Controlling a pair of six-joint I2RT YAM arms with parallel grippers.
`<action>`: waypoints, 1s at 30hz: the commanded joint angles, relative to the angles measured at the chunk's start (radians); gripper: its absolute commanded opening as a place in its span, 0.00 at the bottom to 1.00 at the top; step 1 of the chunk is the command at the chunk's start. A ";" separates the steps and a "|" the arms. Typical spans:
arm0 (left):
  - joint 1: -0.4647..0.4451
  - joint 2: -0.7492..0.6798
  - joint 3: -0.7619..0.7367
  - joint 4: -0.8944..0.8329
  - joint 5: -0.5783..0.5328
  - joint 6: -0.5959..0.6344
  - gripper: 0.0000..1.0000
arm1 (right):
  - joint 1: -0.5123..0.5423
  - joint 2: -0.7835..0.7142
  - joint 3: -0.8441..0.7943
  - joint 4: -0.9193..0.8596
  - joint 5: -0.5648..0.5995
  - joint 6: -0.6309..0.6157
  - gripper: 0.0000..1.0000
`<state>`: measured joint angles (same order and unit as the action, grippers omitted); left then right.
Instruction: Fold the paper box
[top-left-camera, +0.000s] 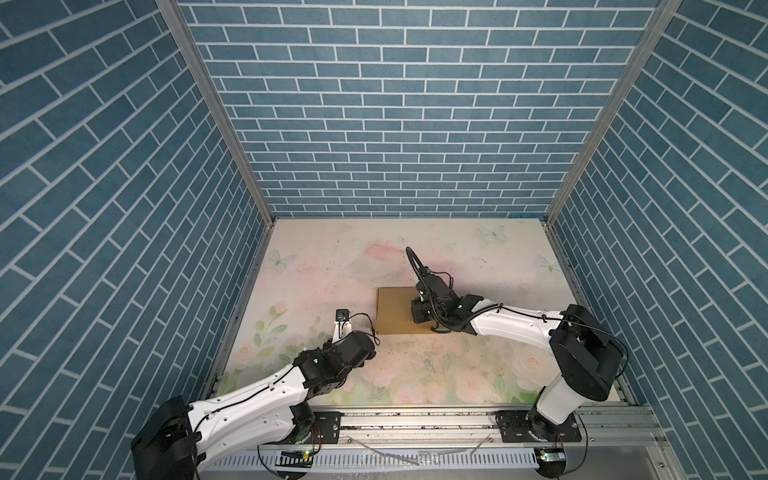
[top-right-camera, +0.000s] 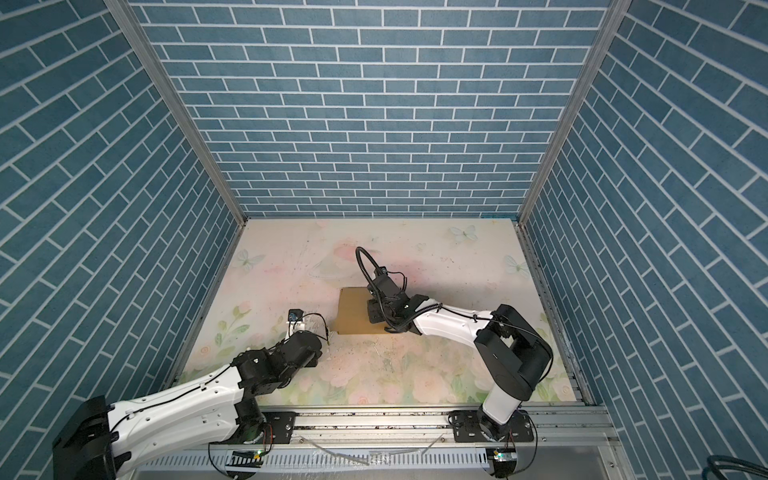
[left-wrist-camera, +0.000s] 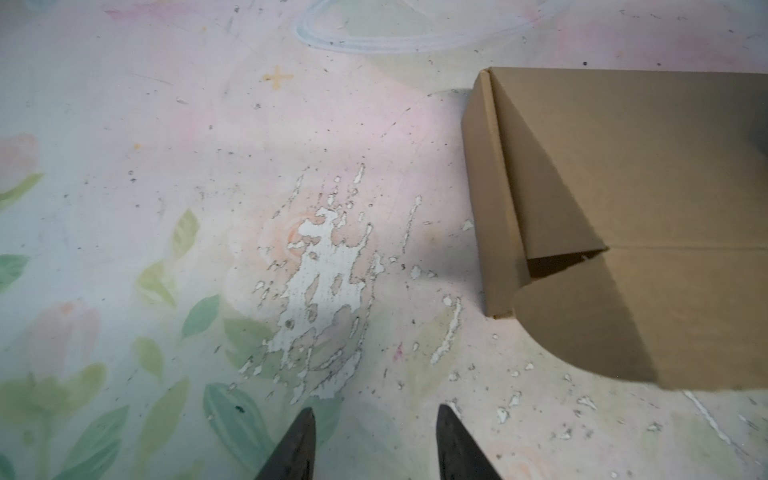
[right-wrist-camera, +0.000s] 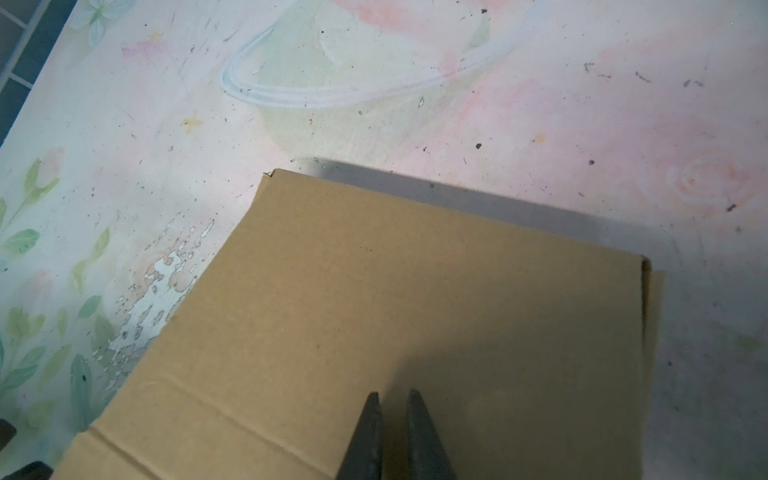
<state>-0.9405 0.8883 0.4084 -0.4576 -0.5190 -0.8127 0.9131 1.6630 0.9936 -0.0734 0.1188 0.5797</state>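
Note:
The paper box (top-left-camera: 392, 309) (top-right-camera: 353, 309) is plain brown cardboard lying near the middle of the table, with its lid folded down flat. In the left wrist view the paper box (left-wrist-camera: 623, 187) shows a side wall, a dark gap at the corner, and a round-cornered front flap past a crease. My left gripper (left-wrist-camera: 376, 409) hovers open over bare table to the left of the box, holding nothing. My right gripper (right-wrist-camera: 394, 392) is over the lid (right-wrist-camera: 415, 291). Its fingers are almost together, with nothing between them. In both top views my right wrist (top-left-camera: 432, 305) covers the box's right part.
The floral table mat (top-left-camera: 457, 257) has a worn, peeled patch (left-wrist-camera: 324, 282) just left of the box. Blue brick-pattern walls (top-left-camera: 395, 124) close in the back and both sides. A metal rail (top-left-camera: 415, 419) carrying both arm bases runs along the front edge.

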 joint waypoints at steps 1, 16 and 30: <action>-0.004 -0.022 0.043 -0.099 -0.055 -0.033 0.52 | -0.009 0.028 -0.040 0.001 -0.012 0.026 0.15; 0.084 0.014 0.102 0.061 0.107 0.148 0.63 | -0.013 -0.004 -0.061 -0.031 0.001 0.013 0.13; 0.377 0.365 0.285 0.145 0.526 0.343 0.48 | -0.049 -0.298 -0.048 -0.266 0.073 -0.038 0.27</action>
<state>-0.5854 1.2106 0.6617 -0.3164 -0.0814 -0.5323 0.8814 1.3914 0.9646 -0.2558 0.1574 0.5671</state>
